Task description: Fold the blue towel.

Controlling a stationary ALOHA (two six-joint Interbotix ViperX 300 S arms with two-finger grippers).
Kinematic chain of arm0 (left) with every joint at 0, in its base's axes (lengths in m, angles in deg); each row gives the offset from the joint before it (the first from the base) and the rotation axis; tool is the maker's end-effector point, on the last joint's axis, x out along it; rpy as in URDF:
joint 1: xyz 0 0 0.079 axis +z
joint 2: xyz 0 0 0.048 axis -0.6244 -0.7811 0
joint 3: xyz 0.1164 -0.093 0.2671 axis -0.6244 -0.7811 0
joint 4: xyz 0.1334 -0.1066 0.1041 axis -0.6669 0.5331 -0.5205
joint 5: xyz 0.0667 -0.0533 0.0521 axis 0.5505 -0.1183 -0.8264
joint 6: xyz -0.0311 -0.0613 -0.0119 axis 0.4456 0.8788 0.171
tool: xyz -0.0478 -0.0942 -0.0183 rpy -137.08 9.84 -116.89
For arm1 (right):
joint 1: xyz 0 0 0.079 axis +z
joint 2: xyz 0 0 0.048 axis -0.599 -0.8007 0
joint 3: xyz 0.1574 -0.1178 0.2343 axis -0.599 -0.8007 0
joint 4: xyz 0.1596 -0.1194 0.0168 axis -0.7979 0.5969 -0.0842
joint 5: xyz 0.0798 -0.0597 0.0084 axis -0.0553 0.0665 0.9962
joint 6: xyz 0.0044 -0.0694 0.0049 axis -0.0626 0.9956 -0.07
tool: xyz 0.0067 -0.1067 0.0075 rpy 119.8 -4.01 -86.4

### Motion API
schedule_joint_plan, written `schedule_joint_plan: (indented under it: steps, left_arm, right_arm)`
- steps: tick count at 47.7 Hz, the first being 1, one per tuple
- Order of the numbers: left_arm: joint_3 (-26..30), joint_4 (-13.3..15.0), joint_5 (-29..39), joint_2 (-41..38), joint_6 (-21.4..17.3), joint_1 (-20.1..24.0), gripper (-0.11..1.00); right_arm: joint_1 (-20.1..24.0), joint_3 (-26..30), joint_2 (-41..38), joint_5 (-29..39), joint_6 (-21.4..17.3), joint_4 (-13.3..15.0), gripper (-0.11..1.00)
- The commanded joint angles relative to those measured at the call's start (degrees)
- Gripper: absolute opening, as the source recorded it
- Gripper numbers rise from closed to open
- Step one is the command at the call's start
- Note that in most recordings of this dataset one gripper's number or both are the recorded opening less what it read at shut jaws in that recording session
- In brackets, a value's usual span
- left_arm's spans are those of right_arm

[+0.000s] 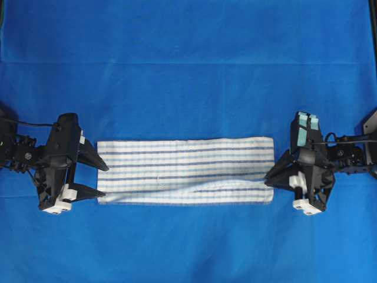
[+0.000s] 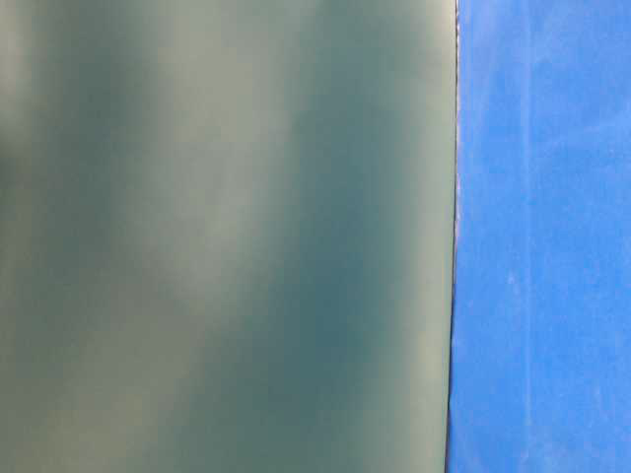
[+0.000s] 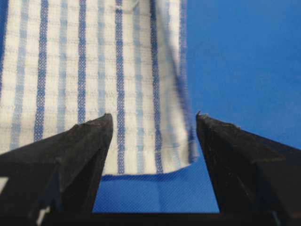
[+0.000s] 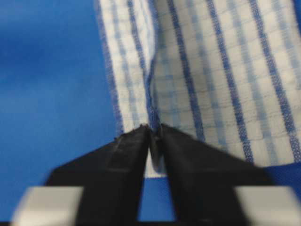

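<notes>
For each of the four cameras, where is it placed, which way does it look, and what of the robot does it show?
Overhead: above, looking down on the striped white woven towel lying on the plain blue table covering; both arms show.
Table-level: mostly blocked by a blurred grey-green surface; blue covering beside it, no robot.
Left wrist: along the open left gripper, which straddles the towel's corner.
Right wrist: along the right gripper, pinching the towel's edge.
The overhead and both wrist views share the towel.

Table-level view mostly blocked by blurred grey-green panel (image 2: pixel 227 236), no towel visible. Both arms cut off at overhead side edges. Blue towel (image 4: pixel 211 84) cropped, soft in right wrist view.
</notes>
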Motion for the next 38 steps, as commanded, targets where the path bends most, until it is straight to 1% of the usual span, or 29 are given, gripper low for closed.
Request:
schedule_joint_plan:
  steps: [1, 5, 6, 7, 12, 19, 22, 27, 38]
  left_arm:
    - [0.7, 0.0, -0.1, 0.9, -0.3, 0.5, 0.65]
    - [0.6, 0.0, -0.1, 1.1, -0.5, 1.7, 0.65]
    - [0.6, 0.0, -0.1, 1.2, -0.6, 2.0, 0.64]
    - [0.6, 0.0, -0.1, 1.2, -0.7, 2.5, 0.65]
    - [0.5, -0.1, 0.0, 1.2, -1.1, 5.1, 0.65]
    - [0.5, -0.1, 0.5, 1.2, -3.2, 8.3, 0.64]
    - [0.4, -0.1, 0.8, 1.2, -4.1, 9.5, 0.64]
    - [0.4, -0.1, 1.1, 1.0, -5.3, 11.0, 0.64]
    - [0.4, -0.1, 0.4, -2.6, -5.4, 13.4, 0.64]
  right_arm:
    - [0.0, 0.9, 0.4, -0.4, 0.3, -0.1, 0.41]
    - [-1.0, 0.8, 0.4, -0.7, 0.7, 0.3, 0.62]
    - [-1.4, 0.8, 0.5, -0.7, 0.7, 0.4, 0.66]
    - [-1.9, 0.7, 0.6, -0.7, 0.7, 0.4, 0.67]
    - [-5.0, 0.4, 0.9, -0.8, 0.9, 0.9, 0.62]
    - [-10.3, 0.4, 0.9, -0.5, 1.8, 2.4, 0.62]
    - [-11.9, 0.4, 0.9, -0.5, 2.4, 2.9, 0.62]
    - [-13.8, 0.4, 0.3, -0.5, 3.3, 3.1, 0.62]
    - [-15.6, 0.3, -3.7, -0.9, 4.1, 3.3, 0.62]
